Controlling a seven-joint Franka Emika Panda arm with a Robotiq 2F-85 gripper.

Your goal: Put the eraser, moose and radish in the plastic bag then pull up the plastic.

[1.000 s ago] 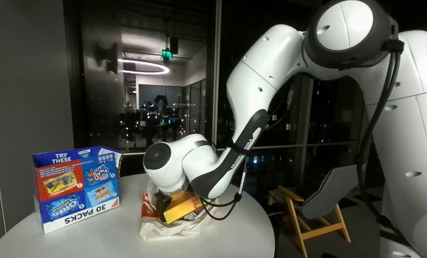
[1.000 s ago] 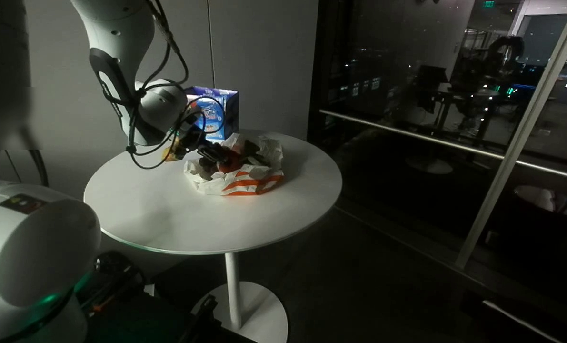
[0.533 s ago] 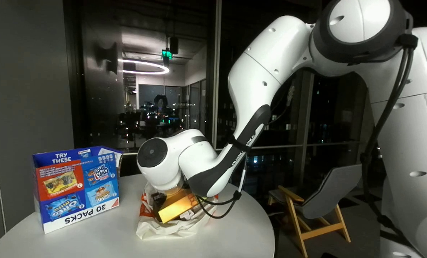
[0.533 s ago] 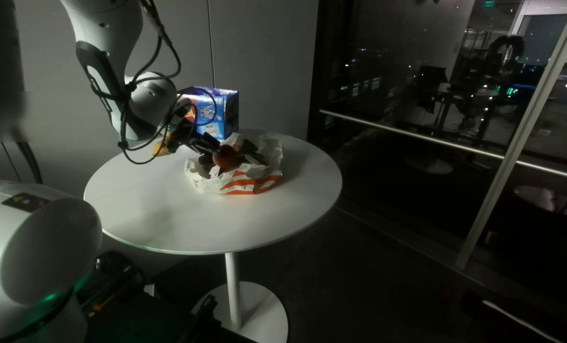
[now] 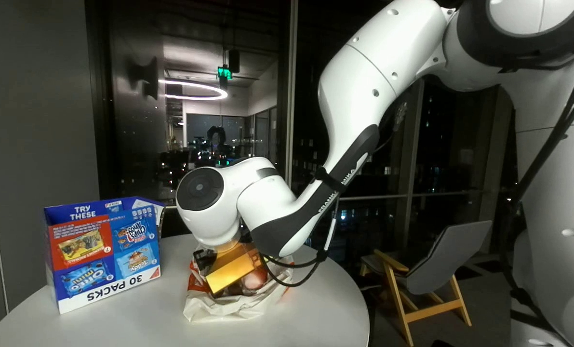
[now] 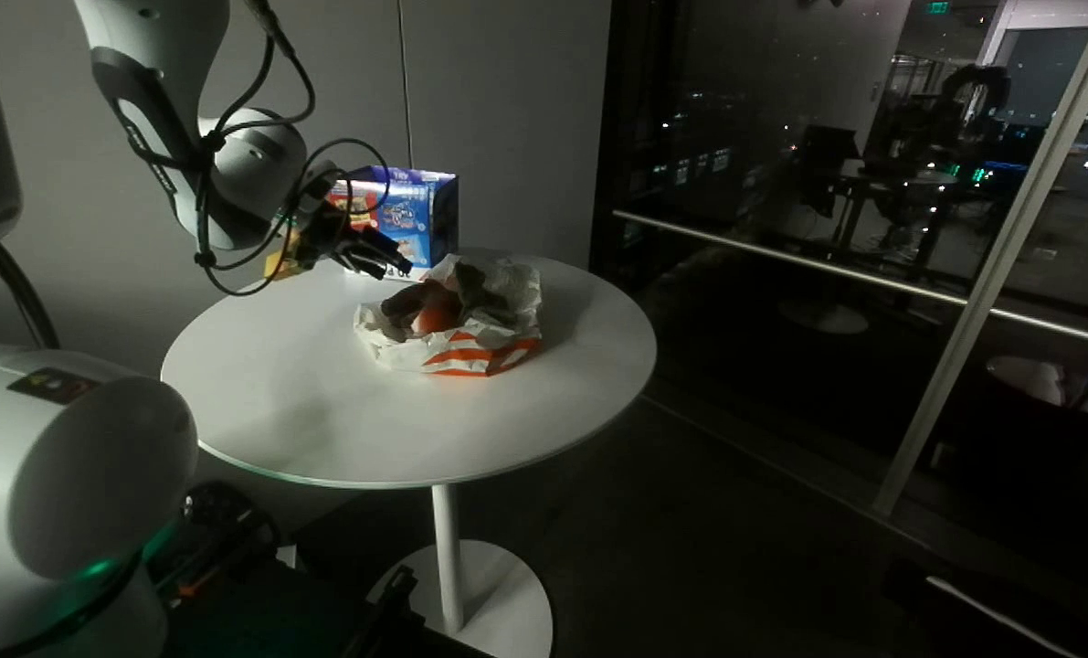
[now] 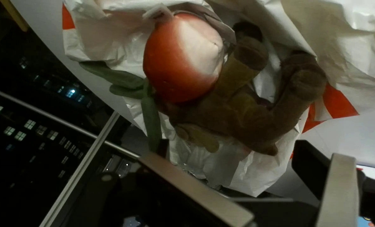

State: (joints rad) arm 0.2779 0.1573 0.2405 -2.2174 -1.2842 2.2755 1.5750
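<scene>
Arm bent, tool tilted downward, spread wide, near plastic bag

The bag lies on the bench, with the radish and the moose in it. In the wrist view the radish partly covers the moose. In an exterior view the box stands on the bench, left of the bag, and a chair stands to the bench's right, farther back. The jaws hang near the bag.
</scene>
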